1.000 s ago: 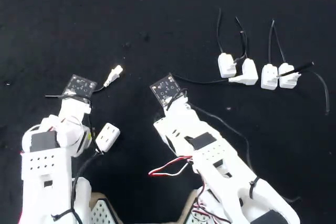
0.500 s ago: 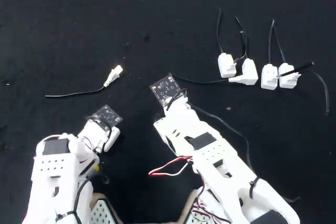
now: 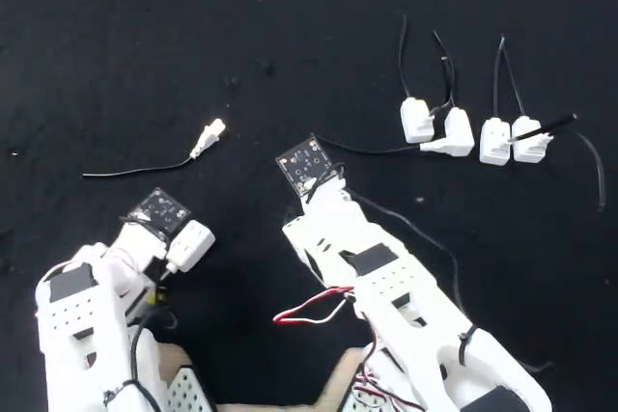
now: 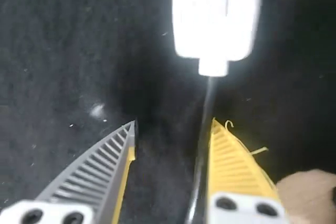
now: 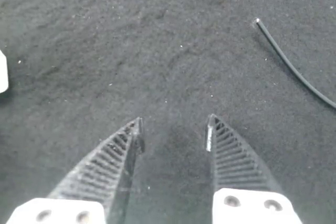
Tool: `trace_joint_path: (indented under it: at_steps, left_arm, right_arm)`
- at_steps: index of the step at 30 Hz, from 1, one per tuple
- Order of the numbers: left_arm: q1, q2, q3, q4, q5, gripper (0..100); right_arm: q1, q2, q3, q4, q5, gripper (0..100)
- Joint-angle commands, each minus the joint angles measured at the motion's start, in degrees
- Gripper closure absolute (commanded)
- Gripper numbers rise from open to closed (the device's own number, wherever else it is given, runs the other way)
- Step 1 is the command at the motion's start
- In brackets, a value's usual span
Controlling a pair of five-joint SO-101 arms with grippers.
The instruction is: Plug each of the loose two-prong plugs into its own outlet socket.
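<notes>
A loose white two-prong plug (image 3: 208,138) lies left of centre, its thin black cable (image 3: 135,172) trailing left. A white outlet socket (image 3: 190,245) lies beside the head of my left arm (image 3: 97,287). In the left wrist view the socket (image 4: 216,14) sits just beyond my open left gripper (image 4: 173,124), and its black lead (image 4: 202,145) runs back between the fingers, ungripped. My right gripper (image 5: 173,121) stands open over bare black cloth, on the arm (image 3: 367,258) at the table's centre.
At the right, several white plug-and-socket pieces (image 3: 454,132) lie in a row with black cables running toward the back. A black cable end (image 5: 286,61) lies ahead of the right gripper. A red and white wire loop (image 3: 309,311) hangs off the right arm.
The left arm has drawn back from beside the loose plug's cable toward the front edge and now points at the socket, which has shifted slightly. The right arm has kept still.
</notes>
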Motion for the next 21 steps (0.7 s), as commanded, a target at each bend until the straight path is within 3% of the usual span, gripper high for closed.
trace_joint_path:
  at_steps: [1, 14, 18, 21]
  left_arm:
    - [-4.26, -0.26, -4.53, -2.29, -2.29, 79]
    - [-5.67, 0.18, -10.24, -3.78, -2.29, 80]
    - [-5.05, -0.09, -10.95, -6.33, 8.7, 80]
    - [-0.84, 0.35, -14.46, -0.53, 17.93, 79]
  right_arm:
    - [0.97, -1.63, -0.04, -1.41, 0.26, 81.5]
    - [0.97, -1.63, -0.04, -1.41, 0.26, 81.5]
    - [0.97, -1.63, -0.04, -1.41, 0.26, 81.5]
    - [0.97, -1.63, -0.04, -1.41, 0.26, 81.5]
